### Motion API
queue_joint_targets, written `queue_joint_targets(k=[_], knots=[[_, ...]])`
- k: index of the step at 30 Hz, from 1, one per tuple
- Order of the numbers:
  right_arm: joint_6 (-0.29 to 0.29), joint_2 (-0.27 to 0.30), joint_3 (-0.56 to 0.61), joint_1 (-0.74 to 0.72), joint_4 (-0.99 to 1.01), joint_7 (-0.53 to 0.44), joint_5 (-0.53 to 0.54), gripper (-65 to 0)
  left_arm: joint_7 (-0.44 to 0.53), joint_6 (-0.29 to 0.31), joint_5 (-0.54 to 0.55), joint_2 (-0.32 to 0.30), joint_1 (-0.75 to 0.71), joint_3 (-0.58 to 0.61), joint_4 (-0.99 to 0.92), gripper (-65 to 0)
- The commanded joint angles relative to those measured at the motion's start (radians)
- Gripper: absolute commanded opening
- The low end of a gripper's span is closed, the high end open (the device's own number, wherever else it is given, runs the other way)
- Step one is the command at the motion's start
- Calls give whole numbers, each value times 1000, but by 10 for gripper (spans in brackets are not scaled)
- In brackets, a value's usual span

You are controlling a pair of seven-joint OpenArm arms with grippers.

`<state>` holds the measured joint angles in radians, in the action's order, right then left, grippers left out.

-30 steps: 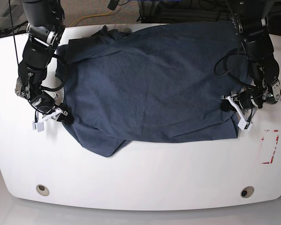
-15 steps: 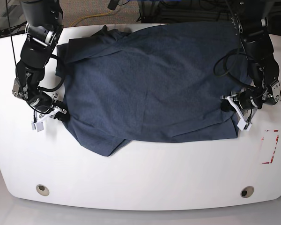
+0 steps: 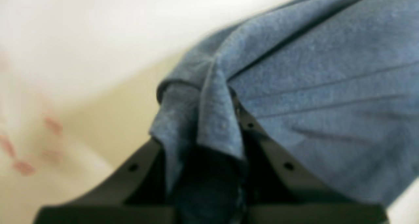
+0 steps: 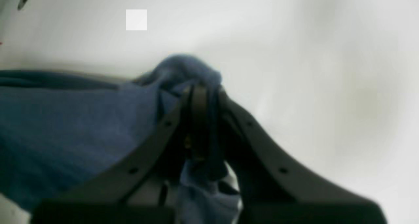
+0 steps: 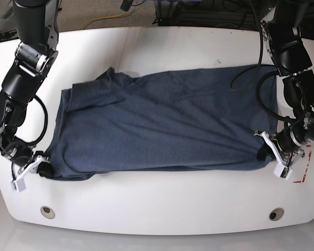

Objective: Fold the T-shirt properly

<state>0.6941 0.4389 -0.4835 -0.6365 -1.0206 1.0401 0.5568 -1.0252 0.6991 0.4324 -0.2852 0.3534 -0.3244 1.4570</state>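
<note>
- Both grippers have dragged the T-shirt [image 5: 162, 125] toward the near table [image 5: 157, 204] edge, stretching it flat.
- Right gripper [image 5: 37, 166] and left gripper [image 5: 266, 151] each pinch a near corner.
- Judged ready for folding.

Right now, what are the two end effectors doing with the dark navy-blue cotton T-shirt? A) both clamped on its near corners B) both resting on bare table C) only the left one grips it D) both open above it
A: the left end effector and the right end effector are each shut on a near corner of the dark navy-blue cotton T-shirt; both wrist views show cloth bunched between closed fingers.
</note>
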Motion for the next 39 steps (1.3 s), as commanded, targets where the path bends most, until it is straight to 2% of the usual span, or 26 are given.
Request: queue_joint_targets(k=[1, 4, 8, 10, 16, 20, 25, 32, 35, 36, 39], knots=[[2, 42, -4, -104, -25, -5, 24, -650, 26, -1, 9, -24, 66, -6, 93, -639], [3, 68, 19, -200, -20, 24, 27, -650, 26, -1, 9, -50, 108, -3, 159, -639], [4, 110, 150, -363, -20, 36, 29, -650, 23, -1, 9, -84, 209, -5, 219, -639], [4, 119, 177, -431, -23, 44, 29, -650, 4, -1, 9, -102, 260, -5, 228, -639], [4, 120, 190, -593, -25, 138, 29, -650, -19, -1, 15, -138, 330, -6, 278, -639], [4, 142, 187, -609, -36, 210, 29, -650, -20, -1, 10, -147, 312, -3, 324, -639], [4, 143, 167, -475, -140, 253, 35, -650, -19, -1, 15, -145, 206, -3, 337, -639], [4, 148, 68, -127, -278, 266, 179, -650, 9, -1, 10, -145, 14, -3, 337, -639], [4, 139, 16, 31, -326, 262, 202, -650, 81, -1, 12, -147, -103, -3, 336, -637], [4, 120, -11, 97, -336, 262, 205, -650, 107, -1, 13, -150, -152, -3, 334, -637], [4, 85, -77, 234, -343, 262, 205, -650, 119, -1, 10, -150, -242, -3, 333, -637]])
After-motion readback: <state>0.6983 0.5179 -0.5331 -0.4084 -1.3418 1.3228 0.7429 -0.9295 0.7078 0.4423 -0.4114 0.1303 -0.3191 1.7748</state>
